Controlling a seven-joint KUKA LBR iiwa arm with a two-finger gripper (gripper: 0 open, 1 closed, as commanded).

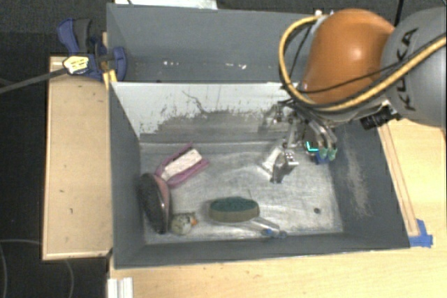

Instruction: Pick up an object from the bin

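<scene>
Fingertips of the gripper (281, 169) hang low over bare scuffed metal in the right half of the bin (230, 45), pointing down and toward the left wall. Whether they are spread or closed I cannot tell. They look pale and metallic, and sit under a smooth orange dome on the wrist, with yellow-and-black cables looped around it.

Nearest to them is a green oval pad (232, 209), a flat, rough-looking thing on a tan base, lying near the front wall and apart from the gripper. Just beside its right end, a thin clear pen (269, 228) with a blue tip lies along the front edge.

Toward the left wall sits a pink tray-like piece with a white block (183, 165) on it, tilted on the floor. A dark oval brush (154, 200) stands against the left wall. A small greyish ball (183, 223) rests in the front left corner, between the brush and the pad.

Floor around the gripper is open, and the right wall and back wall stand near the wrist.
</scene>
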